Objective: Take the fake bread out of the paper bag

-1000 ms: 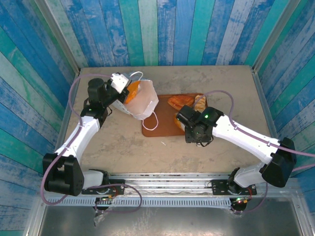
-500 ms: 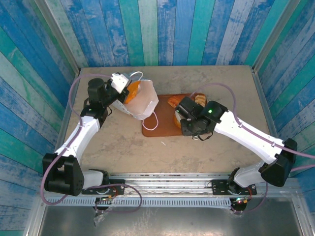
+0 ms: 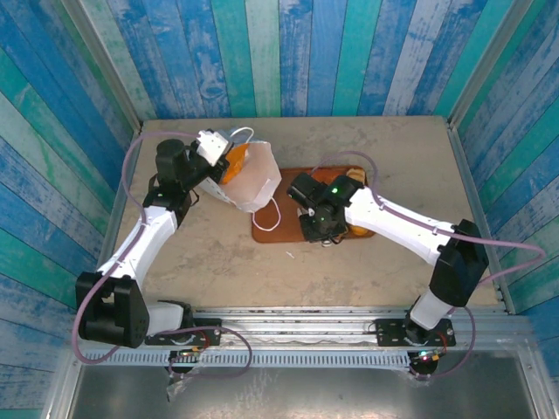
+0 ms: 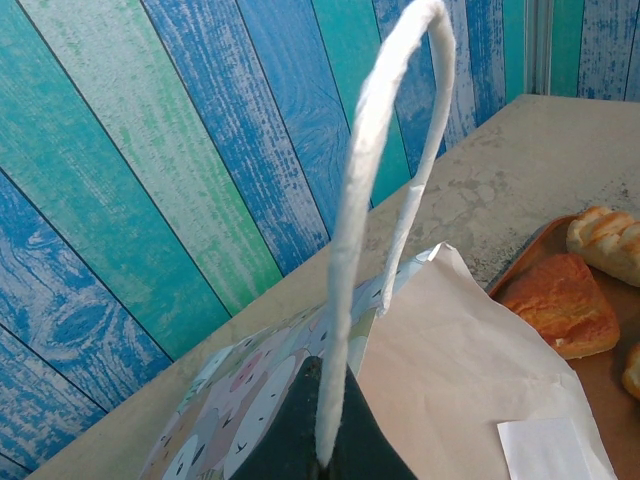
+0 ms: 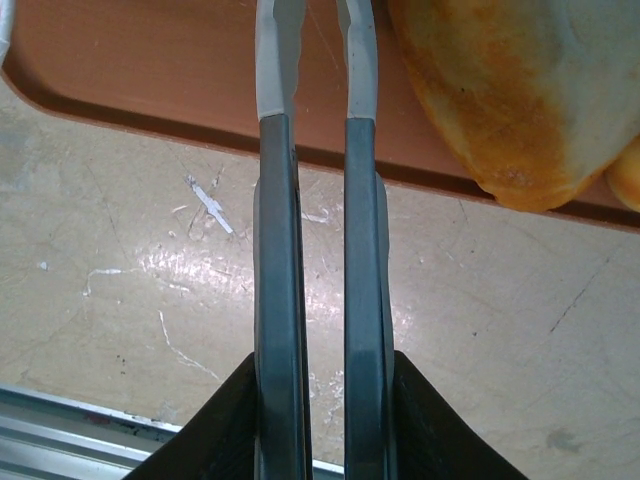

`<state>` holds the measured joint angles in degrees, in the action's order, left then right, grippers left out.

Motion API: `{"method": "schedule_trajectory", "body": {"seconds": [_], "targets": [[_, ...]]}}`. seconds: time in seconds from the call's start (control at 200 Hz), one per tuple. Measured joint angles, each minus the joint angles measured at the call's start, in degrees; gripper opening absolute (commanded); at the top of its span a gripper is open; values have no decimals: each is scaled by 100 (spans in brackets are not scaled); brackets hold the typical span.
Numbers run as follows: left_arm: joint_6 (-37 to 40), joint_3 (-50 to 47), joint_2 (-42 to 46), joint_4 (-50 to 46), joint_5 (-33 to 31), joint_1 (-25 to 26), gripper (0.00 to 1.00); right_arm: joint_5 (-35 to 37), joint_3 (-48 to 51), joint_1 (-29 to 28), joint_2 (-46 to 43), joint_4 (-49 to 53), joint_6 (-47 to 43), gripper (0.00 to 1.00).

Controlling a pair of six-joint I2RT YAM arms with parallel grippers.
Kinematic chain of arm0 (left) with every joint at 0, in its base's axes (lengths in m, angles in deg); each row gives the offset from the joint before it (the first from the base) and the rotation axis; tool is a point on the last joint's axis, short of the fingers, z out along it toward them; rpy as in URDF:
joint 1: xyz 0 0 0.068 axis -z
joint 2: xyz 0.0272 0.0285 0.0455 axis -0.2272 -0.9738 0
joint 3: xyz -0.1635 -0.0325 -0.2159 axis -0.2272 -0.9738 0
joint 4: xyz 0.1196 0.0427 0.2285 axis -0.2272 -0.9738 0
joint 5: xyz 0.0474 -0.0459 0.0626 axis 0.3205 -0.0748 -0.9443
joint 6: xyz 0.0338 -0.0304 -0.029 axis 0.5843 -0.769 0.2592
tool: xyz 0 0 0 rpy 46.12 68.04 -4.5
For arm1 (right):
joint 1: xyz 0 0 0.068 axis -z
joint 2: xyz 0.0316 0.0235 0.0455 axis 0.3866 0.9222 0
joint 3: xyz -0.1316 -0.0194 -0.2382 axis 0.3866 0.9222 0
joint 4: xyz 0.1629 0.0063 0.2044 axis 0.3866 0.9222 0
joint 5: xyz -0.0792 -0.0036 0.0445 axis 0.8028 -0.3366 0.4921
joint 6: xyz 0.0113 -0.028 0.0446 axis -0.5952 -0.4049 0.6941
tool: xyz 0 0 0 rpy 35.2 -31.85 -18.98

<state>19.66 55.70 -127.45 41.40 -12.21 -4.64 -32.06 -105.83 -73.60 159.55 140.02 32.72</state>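
1. Paper bag (image 3: 258,183), white with a pastel print on its side, sits towards the back left of the table (image 3: 393,140). From overhead its lower edge overlaps the left end of a reddish-brown tray (image 3: 278,231).
2. The left gripper (image 3: 223,150) is at the bag's mouth. In the left wrist view its dark fingers are pinched on a white cord handle (image 4: 375,190), which loops up in front of the blue plank wall (image 4: 150,180).
3. One orange piece of fake bread (image 3: 234,162) shows inside the bag's open mouth, right beside that gripper.
4. More bread lies out on the tray. The left wrist view shows a flat orange pastry (image 4: 560,305) with a pale ridged roll (image 4: 610,240) just behind it.
5. The right gripper (image 5: 318,60) hangs over the tray's near rim, half above the tray and half above the table. Its fingers are drawn almost together, with only a slim gap between them and nothing in it.
6. A golden-brown loaf (image 5: 500,90) lies on the tray just right of those fingers, apart from them.
7. A small white scrap (image 5: 210,200) sits on the table left of the fingers.
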Motion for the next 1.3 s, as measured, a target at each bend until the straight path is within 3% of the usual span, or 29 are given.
{"method": "schedule_trajectory", "body": {"seconds": [0.371,0.967,1.297], "targets": [[0,-28,0,24,0,0,0,70,-76,199,496,-101,-133,32],[2,-37,0,37,-17,0,0,44,-76,380,498,-387,-192,34],[24,-37,0,37,-26,0,0,-160,-107,391,-498,-433,-372,35]]}}
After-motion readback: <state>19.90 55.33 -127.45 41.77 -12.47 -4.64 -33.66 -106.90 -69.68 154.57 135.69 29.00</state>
